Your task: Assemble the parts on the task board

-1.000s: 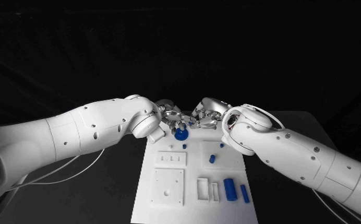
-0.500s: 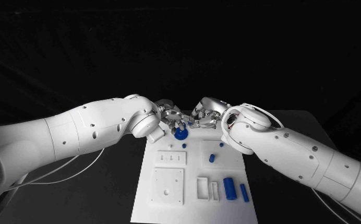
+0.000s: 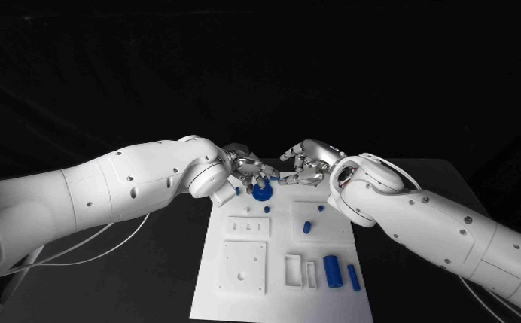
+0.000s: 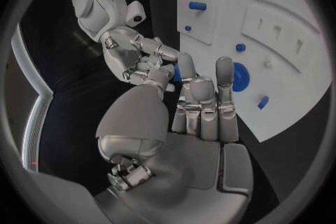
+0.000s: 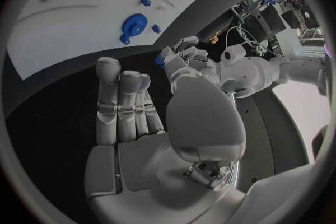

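Observation:
The white task board [image 3: 277, 281] lies in the middle of the table, with a blue gear [image 3: 262, 193] standing near its far end. My left hand [image 3: 248, 170] hovers just above that gear [image 4: 240, 77] and pinches a small blue part [image 5: 159, 60] at its fingertips. The same small blue part [image 4: 176, 73] shows beside a finger in the left wrist view. My right hand [image 3: 307, 165] is a short way to the right of the left hand, with its fingers [image 5: 125, 102] stretched out and apart, holding nothing.
More blue parts lie on the board: a short peg [image 3: 306, 227], two longer cylinders [image 3: 332, 272] at the near right, and small studs [image 3: 266, 210] by the gear. White socket blocks [image 3: 248, 227] sit on the board's left half. A white cable [image 3: 98, 246] runs under my left arm.
My right hand has just begun to draw back to the right, away from the left hand, and its fingers have spread. The left hand has stayed over the gear.

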Controlling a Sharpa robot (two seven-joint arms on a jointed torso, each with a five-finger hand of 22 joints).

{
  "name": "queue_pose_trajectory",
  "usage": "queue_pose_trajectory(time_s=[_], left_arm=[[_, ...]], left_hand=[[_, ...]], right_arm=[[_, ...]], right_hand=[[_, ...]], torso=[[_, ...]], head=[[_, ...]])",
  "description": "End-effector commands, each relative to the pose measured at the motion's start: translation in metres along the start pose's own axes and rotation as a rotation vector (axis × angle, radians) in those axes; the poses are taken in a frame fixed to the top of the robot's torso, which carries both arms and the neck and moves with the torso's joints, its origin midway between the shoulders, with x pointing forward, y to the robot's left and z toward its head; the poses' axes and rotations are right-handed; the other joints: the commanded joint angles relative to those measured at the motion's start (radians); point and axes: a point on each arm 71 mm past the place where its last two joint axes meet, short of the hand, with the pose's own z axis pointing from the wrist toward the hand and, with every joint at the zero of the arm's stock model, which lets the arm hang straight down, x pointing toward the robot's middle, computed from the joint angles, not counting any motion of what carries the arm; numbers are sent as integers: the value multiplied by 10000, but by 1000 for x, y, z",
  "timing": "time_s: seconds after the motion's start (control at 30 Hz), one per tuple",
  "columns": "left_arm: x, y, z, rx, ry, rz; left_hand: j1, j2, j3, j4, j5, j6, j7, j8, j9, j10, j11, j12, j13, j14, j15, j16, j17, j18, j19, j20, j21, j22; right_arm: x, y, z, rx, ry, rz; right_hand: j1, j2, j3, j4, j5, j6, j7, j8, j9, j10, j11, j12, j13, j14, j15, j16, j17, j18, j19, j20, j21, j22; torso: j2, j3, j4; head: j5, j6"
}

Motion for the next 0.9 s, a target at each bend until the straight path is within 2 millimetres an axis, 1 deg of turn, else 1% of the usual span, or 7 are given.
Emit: queue_pose_trajectory(time_s=[0.03, 0.2, 0.33, 0.4, 0.57, 0.67, 0.9], left_arm=[[-1, 6, -5, -303, 149, -153], [-7, 17, -12, -619, -62, -143], [-10, 23, -17, -809, -234, -67], [-10, 28, -20, -960, -312, 34], [-4, 41, -24, -1248, -630, 781], [1, 46, -27, -1259, -900, 1551], [14, 57, -29, -1407, -1467, 2628]], left_hand=[[-180, 66, 790, -825, 70, 298, -262, 21, 3947, 65, -11, -69, 35, 11, -71, 22, 33, -61, 37, -18, -93, 98], [-258, 73, 794, -934, 126, 373, -281, -4, 4048, 127, -28, -101, 44, 48, -85, 39, 81, -61, 100, -32, -165, 206], [-297, 63, 808, -1011, 182, 407, -293, -19, 4088, 187, -41, -146, 39, 69, -100, 43, 116, -66, 138, -47, -218, 282], [-304, 57, 804, -1018, 192, 427, -297, -14, 4092, 203, -45, -146, 41, 80, -101, 49, 122, -67, 146, -48, -222, 293], [-384, 39, 761, -1012, 216, 598, -356, 6, 4131, 336, -77, -161, 51, 151, -131, 190, 437, -88, 171, -72, -252, 367], [-403, -3, 744, -1030, 282, 664, -377, -6, 4141, 397, -90, -190, 50, 188, -137, 251, 650, -95, 178, -79, -276, 411], [-441, -141, 735, -878, 591, 916, -465, -6, 4350, 593, -121, -99, 110, 438, -167, 367, 1367, -107, 451, -93, -570, 574]], right_arm=[[-4, -7, -9, -341, -616, 446], [-13, -32, -25, -76, -642, 583], [-21, -52, -34, 276, -819, 612], [-27, -63, -38, 513, -990, 726], [-44, -80, -41, 879, -1577, 1127], [-54, -85, -39, 955, -1939, 1284], [-67, -89, -37, 1000, -2443, 1563]], right_hand=[[218, -112, -121, 225, 118, -95, 13, -51, -12, -118, 2, 123, -180, -103, 41, -12, -87, 117, 31, 84, -224, 367], [319, -166, -496, 346, 767, -91, 14, -50, -12, -198, 8, 209, -337, -153, 50, -29, -182, 122, 27, 94, -486, 395], [375, -114, -496, 322, 1016, 0, 6, -47, -9, -206, -1, 216, -409, -177, 48, -68, -246, 125, 27, 93, -609, 392], [372, -95, -477, 305, 1107, 76, -4, -43, -5, -183, -13, 228, -437, -157, 43, -52, -248, 127, 45, 90, -621, 394], [328, -39, -421, 220, 1423, 239, -18, -39, 2, -161, -32, 236, -508, -147, 27, -55, -279, 127, 94, 74, -644, 401], [259, -3, -555, 192, 1822, 232, -23, -39, 1, -147, -38, 236, -588, -143, 19, -56, -306, 125, 118, 69, -720, 396], [174, 16, -595, 201, 2062, 326, -28, -34, 7, -140, -48, 255, -622, -132, 13, -44, -312, 121, 148, 61, -735, 403]], torso=[[0, 11, -48], [-14, 29, -52], [-32, 7, -60], [-55, 10, -63], [-111, 57, -41], [-131, 86, -28], [-192, 139, 35]], head=[[78, -2], [127, -96], [192, -151], [212, -202], [228, -337], [274, -431], [301, -655]])
